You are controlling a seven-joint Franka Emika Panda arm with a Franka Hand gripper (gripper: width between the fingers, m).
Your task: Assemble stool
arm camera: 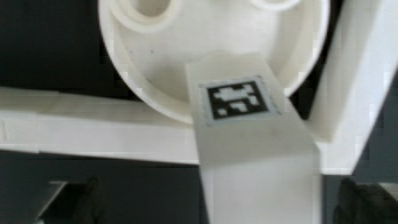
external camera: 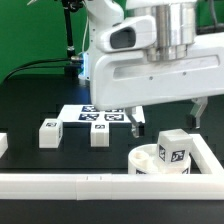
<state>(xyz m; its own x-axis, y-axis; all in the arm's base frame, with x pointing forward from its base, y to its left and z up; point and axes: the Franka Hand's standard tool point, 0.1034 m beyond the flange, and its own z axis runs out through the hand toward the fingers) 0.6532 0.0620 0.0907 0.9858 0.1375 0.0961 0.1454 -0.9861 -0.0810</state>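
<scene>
Pincer (external camera: 168, 124): jaws fully apart, gripping nothing, hanging directly over the seat ring (external camera: 148, 160). The seat ring lies on the desk (external camera: 30, 165) in the corner formed by the border rails (external camera: 80, 183), on the exterior view's right, and appears to be against them. An upright leg (external camera: 174, 148) stands in the ring with its tag visible. Loose legs (external camera: 49, 133) wait mid-desk beside the marker board (external camera: 100, 113).

Judgement: the step in hand is seating the upright leg. The pincer should descend straddling the leg squarely, close on its flat sides and turn without tilting. The ring should stay braced against the rails.
</scene>
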